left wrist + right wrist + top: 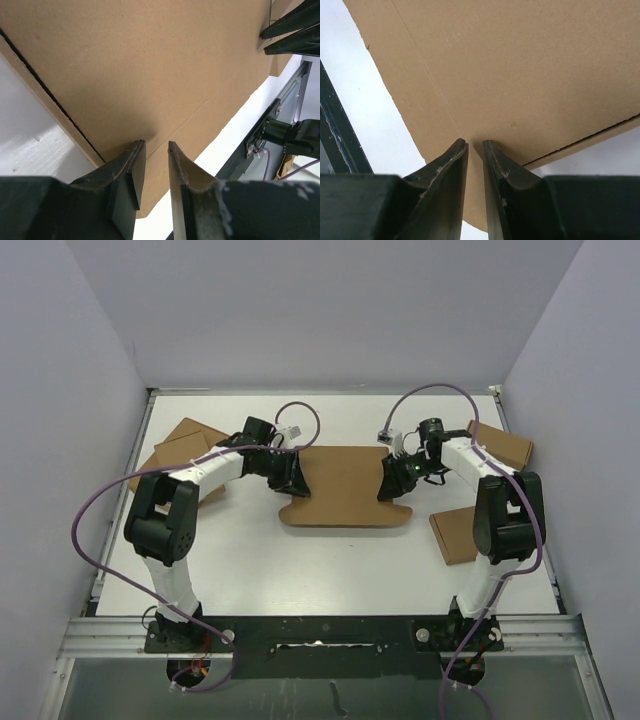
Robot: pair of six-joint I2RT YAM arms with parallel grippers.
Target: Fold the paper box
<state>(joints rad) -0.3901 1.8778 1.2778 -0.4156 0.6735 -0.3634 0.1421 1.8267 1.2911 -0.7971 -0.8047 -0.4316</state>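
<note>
Brown die-cut cardboard mailer box point(345, 485) seems light, stiff; grab its side edges, left gripper point(156, 144) and right gripper point(474, 142) near-closed there, grip unclear.

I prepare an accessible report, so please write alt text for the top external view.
A plain brown cardboard mailer box lies on a white table, the left gripper at its left edge and the right gripper at its right edge. Smaller flat brown cardboard pieces lie to both sides.
</note>
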